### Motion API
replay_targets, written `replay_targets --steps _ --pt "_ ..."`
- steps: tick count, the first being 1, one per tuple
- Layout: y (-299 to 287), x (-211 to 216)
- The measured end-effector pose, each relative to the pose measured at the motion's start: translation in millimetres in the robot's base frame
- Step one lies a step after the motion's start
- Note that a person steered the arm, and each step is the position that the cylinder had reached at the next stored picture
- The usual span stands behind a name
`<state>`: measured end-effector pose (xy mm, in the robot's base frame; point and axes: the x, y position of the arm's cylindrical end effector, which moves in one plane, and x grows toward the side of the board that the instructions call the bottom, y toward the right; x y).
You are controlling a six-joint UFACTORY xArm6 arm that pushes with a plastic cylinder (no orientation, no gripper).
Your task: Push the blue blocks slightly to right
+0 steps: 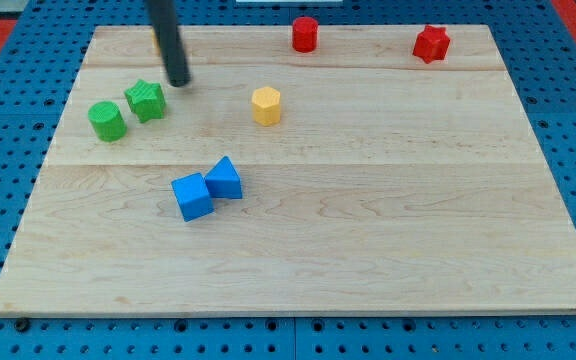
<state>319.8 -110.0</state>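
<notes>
- my tip (178, 82) just beside green star block (145, 100), up-right of it
- no claw on me, only a rod
- blue cube (192, 196) touching blue wedge block (225, 179), well below my tip

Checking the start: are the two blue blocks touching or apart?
Touching: the blue cube and blue triangular block meet at one corner. My tip is far above them.

My tip (178, 83) down, rod upright.

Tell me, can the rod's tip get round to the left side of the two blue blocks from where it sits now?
Probably yes. My tip sits toward the view's top, beside the green star-shaped block. The blue cube and blue triangular block lie below, with bare board on their left; only the green cylinder is nearby.
</notes>
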Motion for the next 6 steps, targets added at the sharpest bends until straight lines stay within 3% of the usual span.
replay_targets --steps 2,3,5,6 --pt "-44 135" --pt "-39 183" --pt "113 194" --pt "97 207"
